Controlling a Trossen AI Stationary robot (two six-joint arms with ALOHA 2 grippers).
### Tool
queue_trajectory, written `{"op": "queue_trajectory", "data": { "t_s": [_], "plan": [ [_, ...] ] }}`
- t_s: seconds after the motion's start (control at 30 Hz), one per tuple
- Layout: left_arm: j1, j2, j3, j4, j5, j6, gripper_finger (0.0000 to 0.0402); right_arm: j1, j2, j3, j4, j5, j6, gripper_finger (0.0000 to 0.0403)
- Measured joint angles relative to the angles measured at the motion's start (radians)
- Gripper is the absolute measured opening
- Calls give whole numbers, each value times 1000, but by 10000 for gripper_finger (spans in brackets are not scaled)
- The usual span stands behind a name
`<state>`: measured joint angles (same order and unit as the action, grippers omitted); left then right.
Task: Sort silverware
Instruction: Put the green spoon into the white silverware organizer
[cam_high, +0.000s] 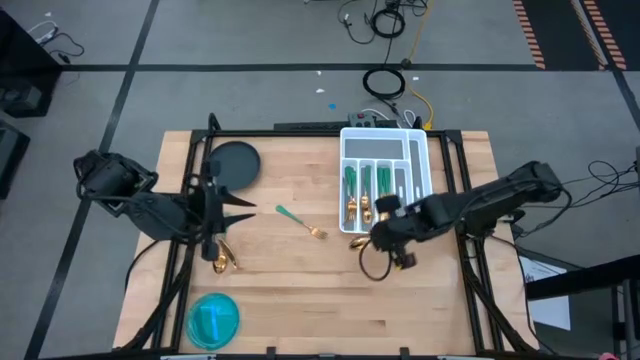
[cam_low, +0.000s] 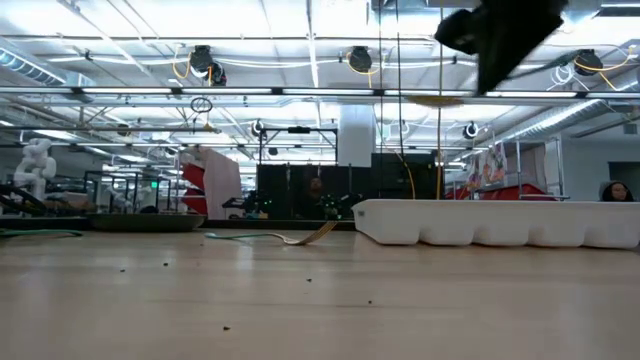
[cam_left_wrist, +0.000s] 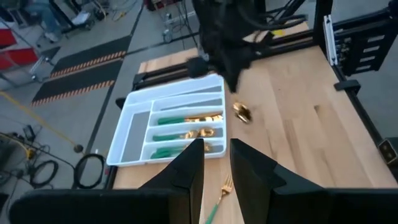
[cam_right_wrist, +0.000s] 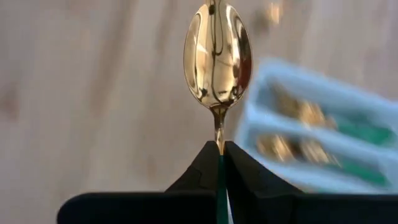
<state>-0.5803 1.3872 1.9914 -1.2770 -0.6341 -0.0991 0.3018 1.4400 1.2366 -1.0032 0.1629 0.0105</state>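
Observation:
My right gripper (cam_right_wrist: 221, 152) is shut on a gold spoon with a green handle. It hangs above the table just near of the white tray (cam_high: 385, 140); the spoon (cam_left_wrist: 241, 113) is clear of the wood. Several green-handled pieces (cam_high: 352, 185) lie in the tray's compartments. One fork (cam_high: 300, 218) lies flat on the table's middle. More gold silverware (cam_high: 222, 262) lies beneath my left arm. My left gripper (cam_left_wrist: 216, 163) stands open and empty over the table's left side, pointing toward the tray. My right gripper pinches the spoon's green handle (cam_right_wrist: 221, 171) between its two fingertips, close to the gold neck. The fingers lie along the spoon, slanting steeply down. The gold bowl (cam_right_wrist: 217, 53) juts out past the fingertips, lifted clear of the table.
A dark round plate (cam_high: 235, 160) sits at the far left and a blue dish (cam_high: 213, 320) at the near left edge. Black frame rails (cam_high: 468, 190) run along both sides of the table. Bare wood lies between the fork and the near edge.

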Motion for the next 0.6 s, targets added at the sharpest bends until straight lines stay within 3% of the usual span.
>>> {"op": "queue_trajectory", "data": {
  "t_s": [0.27, 0.37, 0.6],
  "plan": [
    [55, 1, -104, 62, 32, 3, 86, -102, -23, 0, -315, 60, -342, 0],
    [70, 0, -149, 112, 34, 3, 86, -123, -20, 0, -350, 176, -504, 0],
    [106, 0, -261, 211, 34, 2, 86, -198, -4, 0, -344, 339, -867, 0]
  ]
}}
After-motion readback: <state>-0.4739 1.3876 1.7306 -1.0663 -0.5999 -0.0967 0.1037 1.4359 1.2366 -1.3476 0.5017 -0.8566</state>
